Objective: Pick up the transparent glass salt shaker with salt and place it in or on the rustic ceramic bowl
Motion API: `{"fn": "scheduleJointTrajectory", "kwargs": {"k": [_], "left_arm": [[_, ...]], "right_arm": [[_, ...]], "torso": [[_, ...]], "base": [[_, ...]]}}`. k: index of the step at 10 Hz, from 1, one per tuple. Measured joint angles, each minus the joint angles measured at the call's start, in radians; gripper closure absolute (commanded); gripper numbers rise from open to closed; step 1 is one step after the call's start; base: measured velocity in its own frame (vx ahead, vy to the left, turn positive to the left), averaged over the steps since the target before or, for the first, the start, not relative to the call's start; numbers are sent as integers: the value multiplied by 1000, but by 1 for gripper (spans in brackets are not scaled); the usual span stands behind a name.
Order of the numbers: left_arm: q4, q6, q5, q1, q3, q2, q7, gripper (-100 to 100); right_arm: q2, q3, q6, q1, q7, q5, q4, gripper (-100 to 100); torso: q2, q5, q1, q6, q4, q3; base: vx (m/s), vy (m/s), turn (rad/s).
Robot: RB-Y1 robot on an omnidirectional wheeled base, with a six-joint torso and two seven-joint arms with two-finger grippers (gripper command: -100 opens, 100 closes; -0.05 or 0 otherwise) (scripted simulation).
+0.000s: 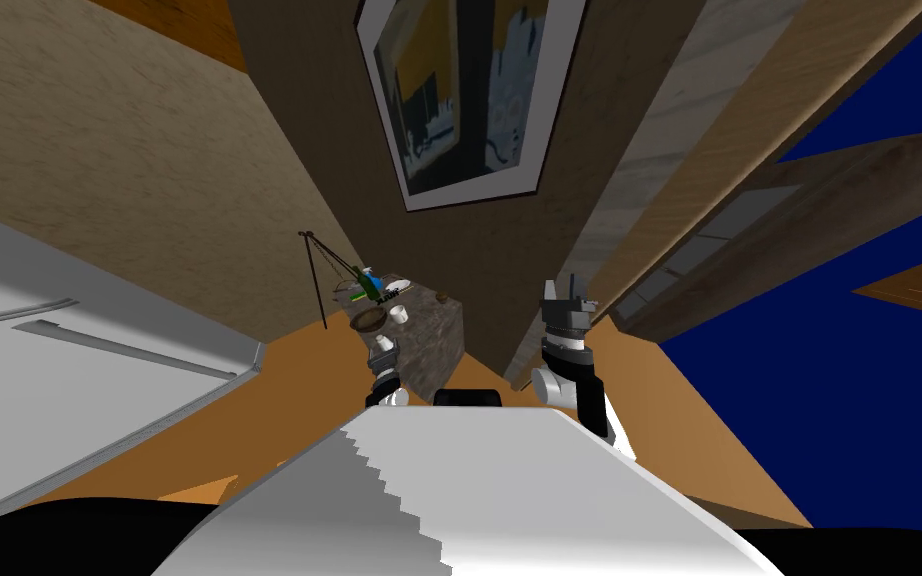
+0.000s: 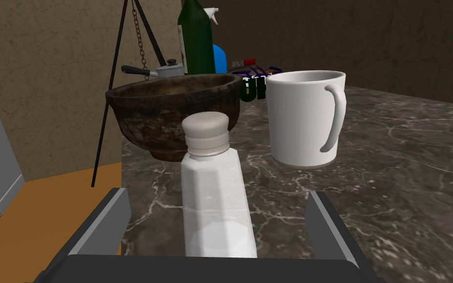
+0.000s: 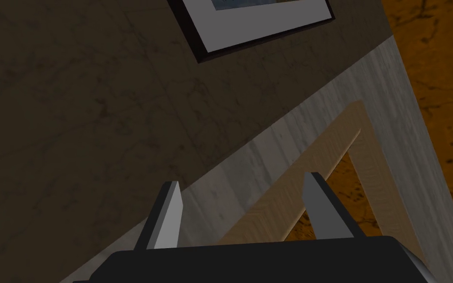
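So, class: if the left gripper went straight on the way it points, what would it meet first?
The left gripper would meet the white salt shaker first, standing between its open fingers; the dark bowl probably comes next, just behind.

Head camera looks steeply down on table (image 1: 441, 340) and bowl (image 1: 369, 322); left wrist faces both closely; right, a wall (image 3: 73, 123).

**A:** How does the left claw (image 2: 218, 196) stand?

**B:** It is stretched low and forward. Its two fingers (image 2: 103, 226) are spread wide and pressing nothing.

**A:** And the right claw (image 3: 241, 179)?

**B:** It is held higher on the right side, on a raised forearm (image 1: 561, 385), and points up and ahead. Its fingers are also parted.
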Motion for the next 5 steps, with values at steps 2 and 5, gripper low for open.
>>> {"fn": "scheduleJointTrajectory", "kwargs": {"k": [2, 5], "left_arm": [[2, -2, 1, -1, 0, -2, 2, -100], [83, -4, -1, -76, 60, 22, 10, -100]], "right_arm": [[0, 0, 0, 0, 0, 0, 0, 0], [0, 0, 0, 0, 0, 0, 0, 0]], "torso": [[3, 0, -1, 0, 1, 2], [10, 0, -1, 0, 2, 6]], "base": [[-36, -3, -86], [-98, -2, -106]]}}
